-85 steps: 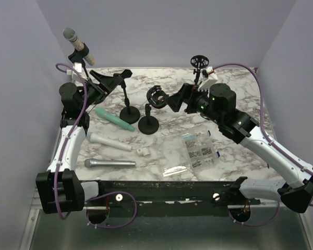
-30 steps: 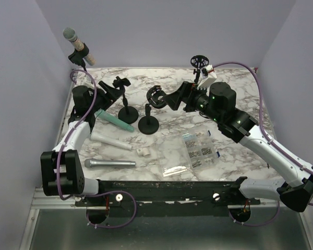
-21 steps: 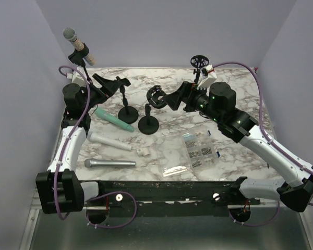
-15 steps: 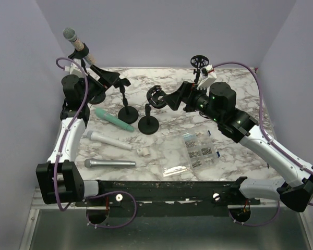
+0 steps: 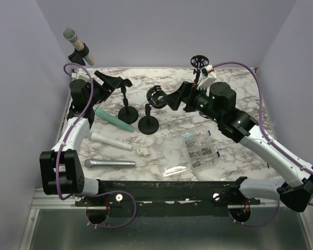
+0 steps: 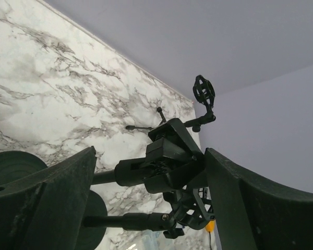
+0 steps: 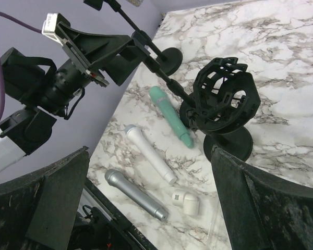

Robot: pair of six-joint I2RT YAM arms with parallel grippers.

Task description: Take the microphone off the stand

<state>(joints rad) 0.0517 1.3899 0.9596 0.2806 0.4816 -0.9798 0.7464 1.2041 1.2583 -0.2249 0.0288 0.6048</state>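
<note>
Left tool [image 5: 115, 80]: gaping wide, gripping nothing, hovering right of the microphone [image 5: 75, 41]. Judging approach in hand, grasp not yet made. Needing next: rising toward the far-left stand [image 5: 79, 56], closing on the handle.

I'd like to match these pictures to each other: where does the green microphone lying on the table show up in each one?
Top external: the green microphone lies left of centre on the table.
Left wrist: not in it.
Right wrist: the green microphone lies just right of centre, slanting down to the right.
Shared landmark: the marble table.
</note>
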